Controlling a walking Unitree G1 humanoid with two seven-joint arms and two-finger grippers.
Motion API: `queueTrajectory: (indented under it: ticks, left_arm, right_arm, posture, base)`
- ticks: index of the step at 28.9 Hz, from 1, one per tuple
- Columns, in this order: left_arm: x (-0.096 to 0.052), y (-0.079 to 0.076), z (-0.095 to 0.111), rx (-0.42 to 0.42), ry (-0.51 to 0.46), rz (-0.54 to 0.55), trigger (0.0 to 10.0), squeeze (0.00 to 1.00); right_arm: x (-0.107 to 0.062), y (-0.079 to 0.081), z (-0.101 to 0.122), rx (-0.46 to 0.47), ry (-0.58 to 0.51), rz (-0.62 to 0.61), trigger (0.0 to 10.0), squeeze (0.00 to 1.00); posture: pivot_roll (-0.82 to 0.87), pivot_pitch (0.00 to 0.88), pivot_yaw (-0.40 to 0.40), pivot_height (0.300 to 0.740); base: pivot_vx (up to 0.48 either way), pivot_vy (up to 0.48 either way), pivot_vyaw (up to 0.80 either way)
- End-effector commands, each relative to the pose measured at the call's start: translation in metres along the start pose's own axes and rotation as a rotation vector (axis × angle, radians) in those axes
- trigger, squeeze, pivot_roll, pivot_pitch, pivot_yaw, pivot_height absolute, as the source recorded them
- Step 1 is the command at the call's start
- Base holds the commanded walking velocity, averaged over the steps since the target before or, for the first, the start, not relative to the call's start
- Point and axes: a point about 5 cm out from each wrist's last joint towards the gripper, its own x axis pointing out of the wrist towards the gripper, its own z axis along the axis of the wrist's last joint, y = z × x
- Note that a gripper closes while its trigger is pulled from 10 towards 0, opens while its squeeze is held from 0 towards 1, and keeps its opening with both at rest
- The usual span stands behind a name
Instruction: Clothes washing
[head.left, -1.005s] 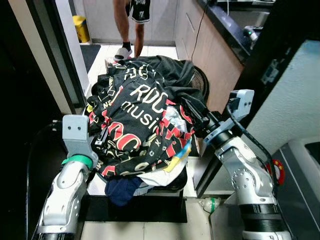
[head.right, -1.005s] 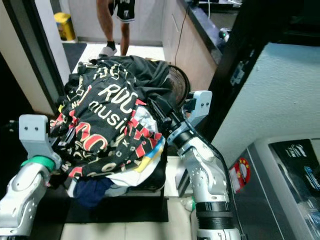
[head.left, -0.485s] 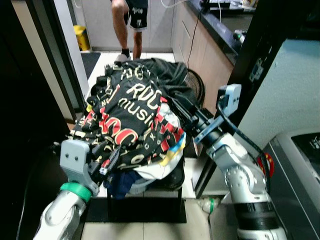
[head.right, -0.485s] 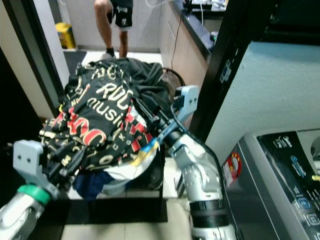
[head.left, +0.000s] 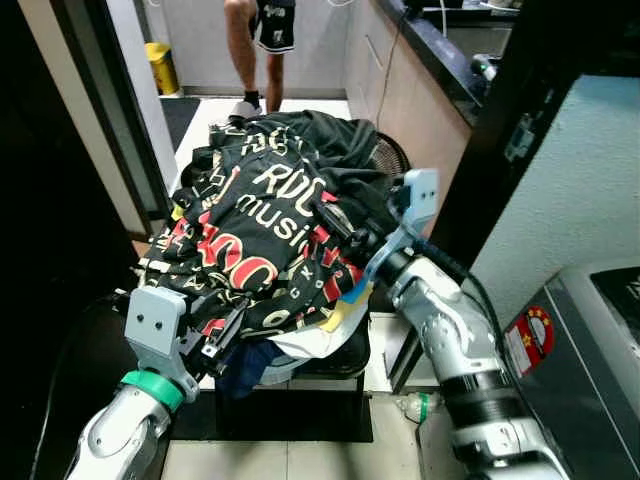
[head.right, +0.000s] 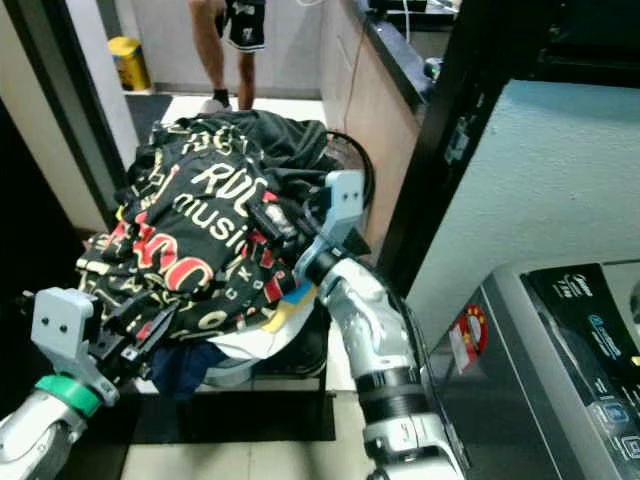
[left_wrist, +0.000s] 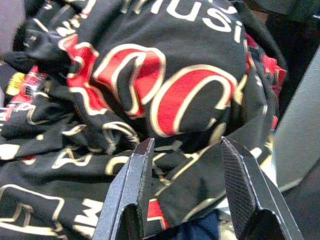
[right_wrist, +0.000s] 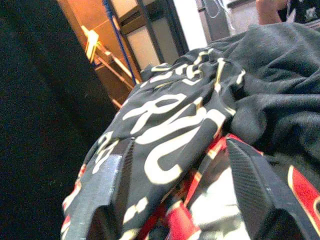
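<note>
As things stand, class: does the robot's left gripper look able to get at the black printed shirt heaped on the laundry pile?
Probably yes: the left gripper is open with the black printed shirt right before its fingertips, nothing between.

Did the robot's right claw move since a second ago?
Yes. The right claw has slid in over the pile of clothes, toward the "music" lettering; a second ago it sat at the pile's right edge.

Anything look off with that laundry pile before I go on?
The heap of black printed clothes is piled well above its black basket and spills over the rim; a dark blue garment and a white one hang out low at the near edge. Both pincers, left and right, are open against the pile.
</note>
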Motion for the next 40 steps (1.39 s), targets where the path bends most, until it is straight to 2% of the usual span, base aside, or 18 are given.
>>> queueTrajectory:
  ticks: [1, 4, 10, 11, 12, 13, 16, 22, 23, 24, 40]
  left_arm:
    - [-0.003, -0.002, -0.001, -0.009, 0.013, -0.017, 10.0, 0.0]
    - [-0.005, -0.002, 0.001, -0.016, 0.017, -0.018, 10.0, 0.0]
    - [-0.005, -0.002, 0.0, -0.016, 0.023, -0.017, 10.0, 0.0]
    - [-0.005, -0.002, 0.0, -0.017, 0.025, -0.021, 10.0, 0.0]
    - [-0.005, -0.002, 0.0, -0.017, 0.025, -0.021, 10.0, 0.0]
    - [-0.005, -0.002, 0.0, -0.018, 0.027, -0.025, 10.0, 0.0]
    - [-0.006, -0.002, -0.001, -0.021, 0.037, -0.038, 10.0, 0.0]
    - [-0.007, -0.003, -0.001, -0.026, 0.041, -0.05, 10.0, 0.0]
    - [-0.007, -0.003, 0.0, -0.028, 0.042, -0.055, 10.0, 0.0]
    - [-0.007, -0.004, 0.0, -0.031, 0.044, -0.064, 10.0, 0.0]
    - [-0.005, -0.005, 0.001, -0.033, 0.037, -0.073, 10.0, 0.0]
  right_arm:
    - [0.001, 0.0, -0.006, 0.024, 0.018, 0.004, 10.0, 1.0]
    - [0.011, 0.006, -0.01, 0.024, 0.039, 0.005, 10.0, 1.0]
    - [0.017, 0.008, -0.011, 0.044, 0.045, 0.008, 10.0, 1.0]
    - [0.019, 0.013, -0.015, 0.049, 0.065, 0.038, 10.0, 0.61]
    - [0.019, 0.013, -0.015, 0.049, 0.065, 0.038, 10.0, 0.61]
    - [0.02, 0.018, -0.02, 0.048, 0.088, 0.069, 10.0, 0.0]
    - [0.018, 0.026, -0.034, 0.039, 0.137, 0.119, 10.0, 0.0]
    - [0.016, 0.028, -0.039, 0.049, 0.149, 0.128, 10.0, 0.0]
    - [0.015, 0.029, -0.04, 0.053, 0.149, 0.129, 8.2, 0.0]
    - [0.015, 0.03, -0.042, 0.064, 0.15, 0.135, 0.0, 0.0]
    - [0.017, 0.033, -0.041, 0.084, 0.126, 0.172, 0.0, 0.0]
  posture:
    - [0.06, 0.033, 0.025, 0.74]
    - [0.07, 0.046, 0.026, 0.74]
    - [0.07, 0.056, 0.027, 0.74]
    - [0.07, 0.056, 0.027, 0.74]
    - [0.07, 0.056, 0.027, 0.74]
    - [0.07, 0.056, 0.027, 0.74]
    - [0.07, 0.056, 0.027, 0.74]
    - [0.07, 0.065, 0.039, 0.74]
    - [0.07, 0.065, 0.039, 0.74]
    - [0.07, 0.065, 0.041, 0.74]
    - [0.07, 0.049, 0.036, 0.74]
  base:
    - [0.0, 0.0, 0.0]
    - [0.0, 0.0, 0.0]
    - [0.0, 0.0, 0.0]
    - [0.0, 0.0, 0.0]
    - [0.0, 0.0, 0.0]
    - [0.0, 0.0, 0.0]
    - [0.0, 0.0, 0.0]
    - [0.0, 0.0, 0.0]
    - [0.0, 0.0, 0.0]
    - [0.0, 0.0, 0.0]
    - [0.0, 0.0, 0.0]
